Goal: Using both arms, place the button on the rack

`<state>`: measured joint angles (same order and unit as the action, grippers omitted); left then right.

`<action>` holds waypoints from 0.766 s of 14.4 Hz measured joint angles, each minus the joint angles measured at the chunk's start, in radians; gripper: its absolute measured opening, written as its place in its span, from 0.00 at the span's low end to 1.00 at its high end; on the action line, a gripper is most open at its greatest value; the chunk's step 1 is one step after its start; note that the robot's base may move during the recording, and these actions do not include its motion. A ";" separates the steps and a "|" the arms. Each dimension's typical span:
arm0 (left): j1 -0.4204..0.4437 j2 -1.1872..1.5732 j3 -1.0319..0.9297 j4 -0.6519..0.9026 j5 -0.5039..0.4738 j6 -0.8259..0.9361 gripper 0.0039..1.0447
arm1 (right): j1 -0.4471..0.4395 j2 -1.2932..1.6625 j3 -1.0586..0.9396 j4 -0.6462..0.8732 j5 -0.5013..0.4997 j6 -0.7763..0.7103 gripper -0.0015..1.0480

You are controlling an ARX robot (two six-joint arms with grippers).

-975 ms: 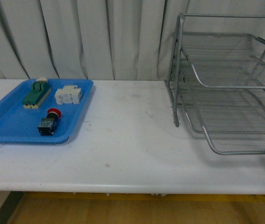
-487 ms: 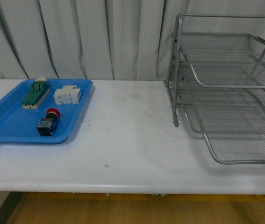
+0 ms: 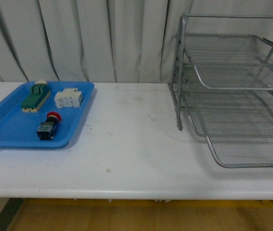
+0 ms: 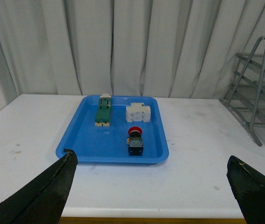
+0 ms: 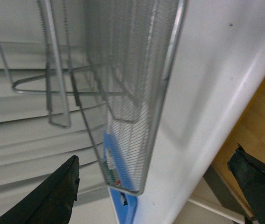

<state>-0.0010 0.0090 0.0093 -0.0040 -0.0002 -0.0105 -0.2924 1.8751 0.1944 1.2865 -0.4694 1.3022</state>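
Note:
The button (image 3: 47,126), red cap on a black-and-blue body, lies in the blue tray (image 3: 6,125) at the table's left; it also shows in the left wrist view (image 4: 135,140). The silver wire rack (image 3: 232,91) stands at the right, its lowest tray pulled out forward. Neither gripper shows in the front view. My left gripper (image 4: 153,193) is open and empty, well back from the tray, near the table's front edge. My right gripper (image 5: 155,196) is open and empty, close beside the rack's lowest tray (image 5: 137,93) at the table's front edge.
A green-and-cream block (image 3: 35,96) and a white blocky component (image 3: 69,98) lie in the blue tray behind the button. White curtains hang behind the table. The wooden floor shows below the table's front edge.
The rack's lowest tray has shifted a little and a dark object at the right edge of the front view has gone out of sight. The whole view has drifted slightly left.

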 joint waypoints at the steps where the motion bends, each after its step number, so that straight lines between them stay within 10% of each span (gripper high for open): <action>1: 0.000 0.000 0.000 0.000 0.000 0.000 0.94 | -0.031 -0.179 -0.069 -0.001 -0.038 0.015 0.94; 5: 0.000 0.000 0.000 0.000 0.000 0.000 0.94 | 0.072 -1.095 -0.184 -0.611 0.245 -1.001 0.43; 9: 0.000 0.000 0.000 0.000 0.000 0.000 0.94 | 0.125 -1.685 -0.184 -1.147 0.296 -1.274 0.02; 11: 0.000 0.000 0.000 0.000 0.000 0.000 0.94 | 0.303 -1.871 -0.183 -1.279 0.447 -1.291 0.02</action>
<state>-0.0010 0.0090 0.0093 -0.0044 0.0002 -0.0105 0.0101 0.0044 0.0109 0.0071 -0.0219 0.0113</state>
